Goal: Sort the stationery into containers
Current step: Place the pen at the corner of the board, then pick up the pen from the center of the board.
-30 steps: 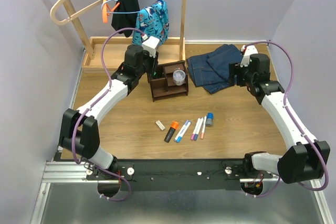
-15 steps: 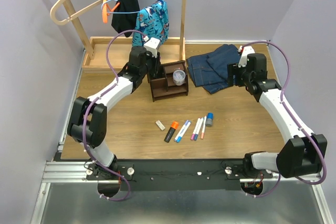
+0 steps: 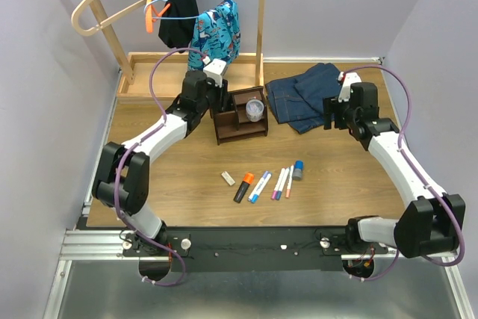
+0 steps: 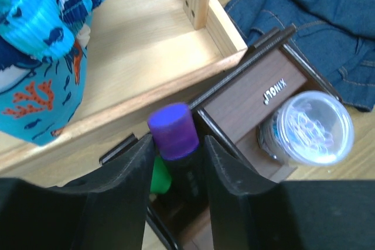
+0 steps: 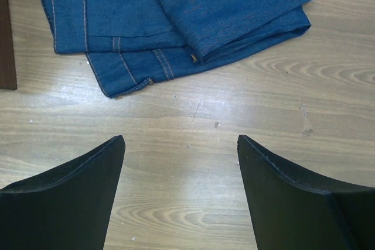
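My left gripper (image 3: 219, 98) (image 4: 179, 141) is opening around a purple-capped marker (image 4: 173, 130) that stands upright in a compartment at the left end of the dark brown organiser (image 3: 240, 119) (image 4: 252, 95), beside a green marker (image 4: 159, 177). A clear round tub (image 3: 255, 109) (image 4: 307, 127) sits in the organiser. On the table lie a white eraser (image 3: 228, 178), an orange-capped black marker (image 3: 243, 186), thin white pens (image 3: 279, 183) and a blue-capped grey bottle (image 3: 297, 169). My right gripper (image 3: 332, 113) (image 5: 180, 139) is open and empty above bare wood next to the jeans.
Folded blue jeans (image 3: 302, 95) (image 5: 176, 16) lie right of the organiser. A pale wooden tray (image 3: 149, 72) (image 4: 135, 33) with tall posts and hanging clothes (image 3: 216, 28) stands at the back left, close behind my left gripper.
My left arm has drawn its elbow in and the gripper has moved slightly lower at the organiser. My right gripper has edged a little lower.
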### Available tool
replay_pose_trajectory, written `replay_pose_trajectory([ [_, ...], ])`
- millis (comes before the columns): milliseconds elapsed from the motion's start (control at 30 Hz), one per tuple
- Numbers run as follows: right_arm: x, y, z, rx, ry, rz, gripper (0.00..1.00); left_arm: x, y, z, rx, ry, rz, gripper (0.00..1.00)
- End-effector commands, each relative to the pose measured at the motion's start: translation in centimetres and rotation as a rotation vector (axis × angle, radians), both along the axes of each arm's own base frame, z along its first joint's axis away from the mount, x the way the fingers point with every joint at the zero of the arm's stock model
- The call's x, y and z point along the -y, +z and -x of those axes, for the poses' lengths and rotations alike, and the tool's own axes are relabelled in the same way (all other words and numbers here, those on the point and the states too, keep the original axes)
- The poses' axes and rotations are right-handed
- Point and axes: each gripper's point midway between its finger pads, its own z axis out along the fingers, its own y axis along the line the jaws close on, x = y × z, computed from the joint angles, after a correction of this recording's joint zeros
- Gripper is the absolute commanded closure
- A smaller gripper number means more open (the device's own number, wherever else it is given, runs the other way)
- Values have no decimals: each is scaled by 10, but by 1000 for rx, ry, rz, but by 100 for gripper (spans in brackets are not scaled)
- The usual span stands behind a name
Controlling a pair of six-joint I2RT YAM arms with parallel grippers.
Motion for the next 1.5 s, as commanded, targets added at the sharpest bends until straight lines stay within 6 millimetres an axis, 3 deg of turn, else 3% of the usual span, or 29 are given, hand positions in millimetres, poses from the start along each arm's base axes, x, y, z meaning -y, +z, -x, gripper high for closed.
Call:
replay_pose_trajectory([
  [0,1,6,5,30,-4,-17,15,-7,15,17,22,-8,9,47],
  [133,2,10,7,39,-6,-18,15,-9,22,27,25,-11,11,44],
  [300,2,17,11,58,-2,-19,15,-12,62,42,64,-12,37,42],
  [400,3,20,14,65,-4,-21,15,-5,74,72,33,-106,57,41],
  [500,4,21,19,66,-16,-30,15,8,62,116,-62,-204,47,40],
  [633,4,15,29,46,-36,-71,15,21,24,180,-253,-308,-19,40],
  [667,3,15,31,43,-35,-80,15,19,5,193,-308,-316,-19,40],
  [767,1,7,38,22,-49,-114,15,16,-19,217,-367,-353,-62,41],
  [1000,0,13,42,23,-71,-151,15,34,-64,251,-458,-506,-192,44],
  [1167,-6,14,46,19,-53,-187,15,46,-92,277,-392,-777,-392,45],
  [1300,-7,12,51,21,-59,-199,15,56,-102,270,-427,-790,-442,44],
  [1367,-8,12,53,21,-60,-209,15,64,-96,263,-477,-738,-424,44],
  [1467,-8,9,55,17,-70,-221,15,70,-108,251,-557,-646,-429,44],
])
